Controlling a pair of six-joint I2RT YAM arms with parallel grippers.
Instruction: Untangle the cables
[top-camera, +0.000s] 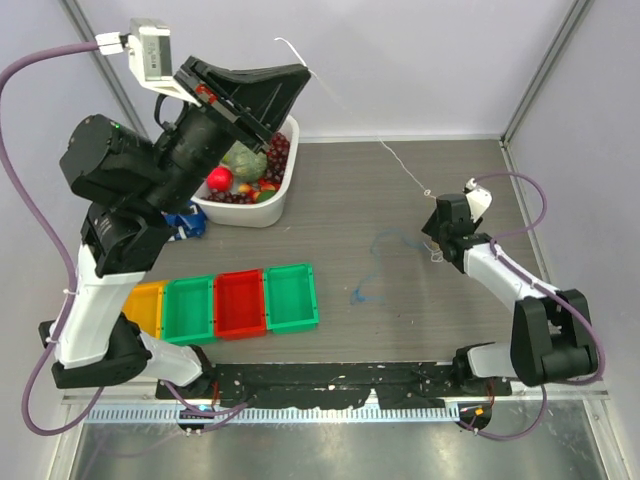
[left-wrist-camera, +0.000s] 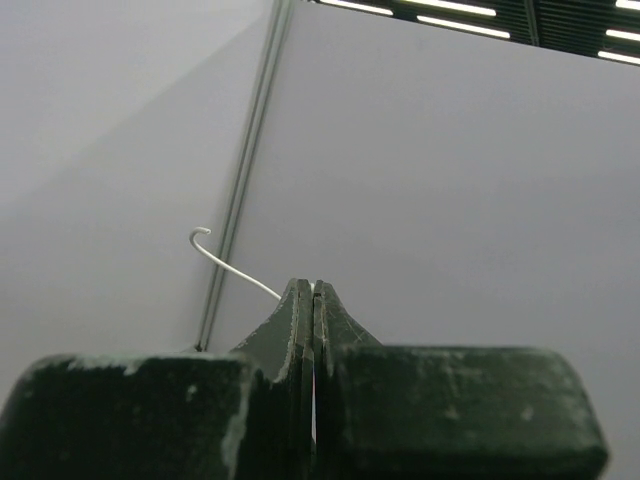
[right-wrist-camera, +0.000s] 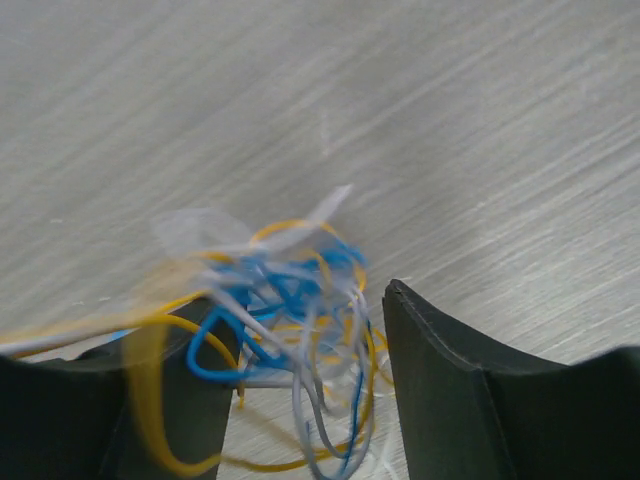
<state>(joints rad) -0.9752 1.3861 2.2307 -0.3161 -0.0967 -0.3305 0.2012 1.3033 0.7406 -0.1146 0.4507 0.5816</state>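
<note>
The left gripper's (left-wrist-camera: 313, 286) jaws are pressed together on a thin white cable (left-wrist-camera: 240, 276), high above the white tub of fruit (top-camera: 272, 208). The right gripper's (right-wrist-camera: 298, 300) jaws stand spread, well to the right of that tub. The white cable slants almost straight from the pinch down toward the right gripper. A knot of blue, yellow and white cables (right-wrist-camera: 290, 290) sits between the spread fingers, against the left one. A faint blue cable (top-camera: 360, 294) lies between tub and knot. The knot is blurred, so single strands cannot be traced.

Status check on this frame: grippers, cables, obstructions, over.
Left gripper raised, shut on thin white wire. Right gripper open astride blurred blue-yellow-white wire tangle. Thin blue cable loops on grey table. No obstruction seen.
</note>
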